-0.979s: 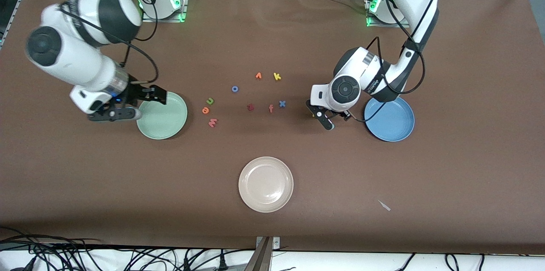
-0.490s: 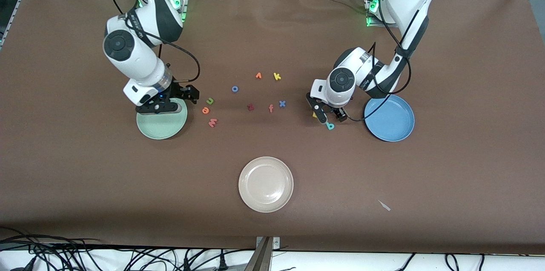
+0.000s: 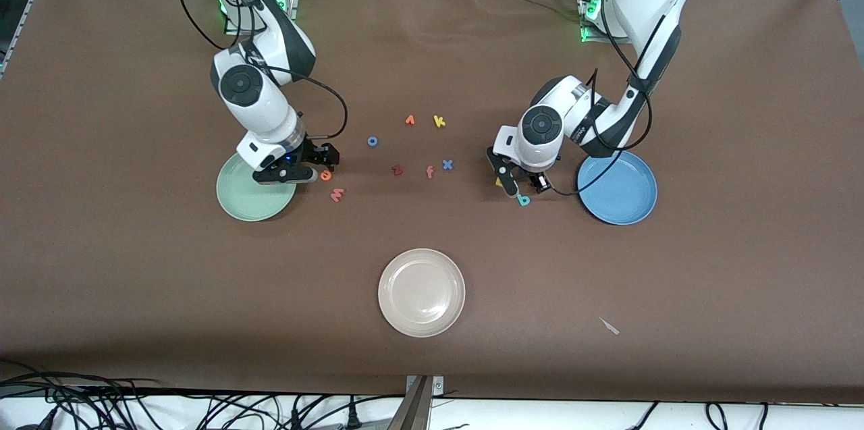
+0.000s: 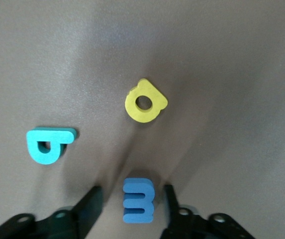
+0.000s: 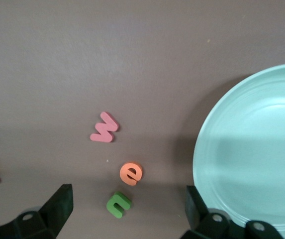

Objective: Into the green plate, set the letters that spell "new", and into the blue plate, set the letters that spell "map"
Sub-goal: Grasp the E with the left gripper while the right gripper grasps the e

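A brown tabletop [image 3: 135, 295] carried three round plates and a scatter of tiny foam letters. The green plate [image 3: 244, 202], pale mint with a raised rim, lay toward the right arm's end; the blue plate [image 3: 617, 188], mid-blue, lay toward the left arm's end; a beige plate [image 3: 422, 292] lay between them, nearer the front camera.

The right end effector [image 3: 317, 161] hung just beside the green plate, over the green n [image 5: 118, 204], its fingers [image 5: 57, 204] spread wide with the n between them and untouched. The orange e [image 5: 131, 173] lay just beside the n, and the salmon-red w [image 5: 104, 128] a little nearer the front camera than the e; all three lay flat on the tabletop, outside the plate.

The left end effector [image 4: 131, 205] was low over the tabletop near the blue plate, its fingers [image 4: 88, 209] flanking the blue m [image 4: 138, 199] with a narrow gap on each side, partly closed and not yet gripping. The yellow a [image 4: 145, 101] and the teal p [image 4: 47, 144] lay flat close by, apart from each other and outside the blue plate.

Between the two groups lay a blue o [image 3: 372, 141], a dark red z [image 3: 397, 170], a salmon-red f [image 3: 429, 172], a blue x [image 3: 447, 164] and a yellow k [image 3: 439, 121].
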